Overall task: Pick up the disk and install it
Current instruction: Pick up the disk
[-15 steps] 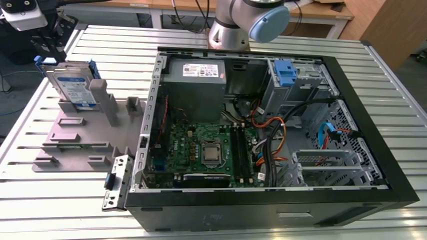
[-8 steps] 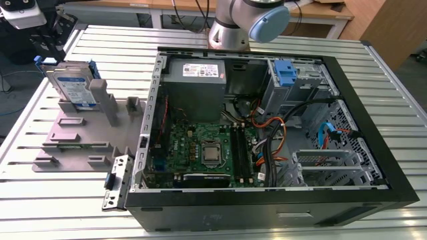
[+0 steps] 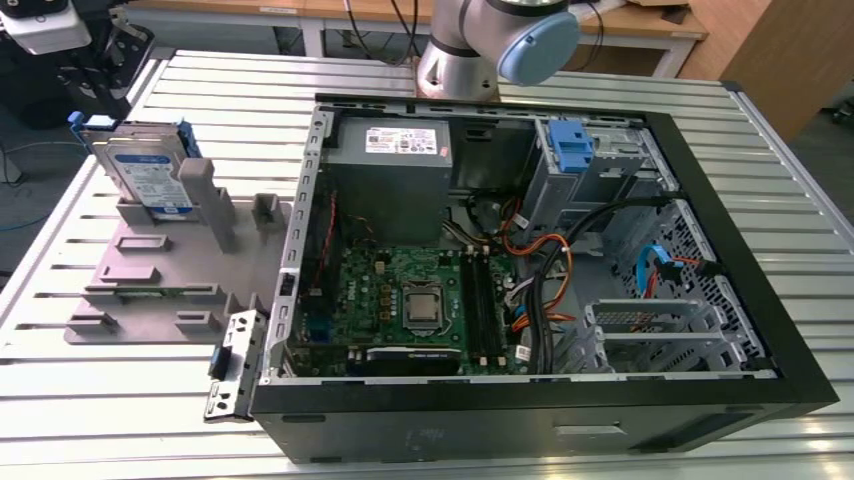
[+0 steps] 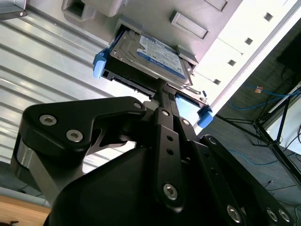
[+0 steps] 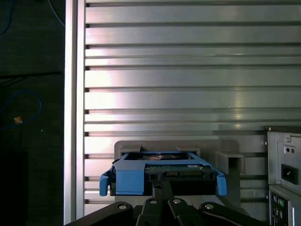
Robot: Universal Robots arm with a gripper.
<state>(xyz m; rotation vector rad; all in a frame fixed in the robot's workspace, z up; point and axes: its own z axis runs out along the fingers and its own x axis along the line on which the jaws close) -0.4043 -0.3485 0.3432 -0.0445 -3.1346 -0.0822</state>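
With gripper jaws closed, empty, before disk at 10 o'clock of case: may topple it if unopened.

The disk is a silver drive with a white-and-blue label, framed by a blue caddy. It stands on edge in a grey holder, leaning slightly. In the exterior view it is at 10 o'clock from the case. It shows in both wrist views.

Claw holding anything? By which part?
No. Claw is at the middle of the disk's connector edge; disk stands in the grey holder.
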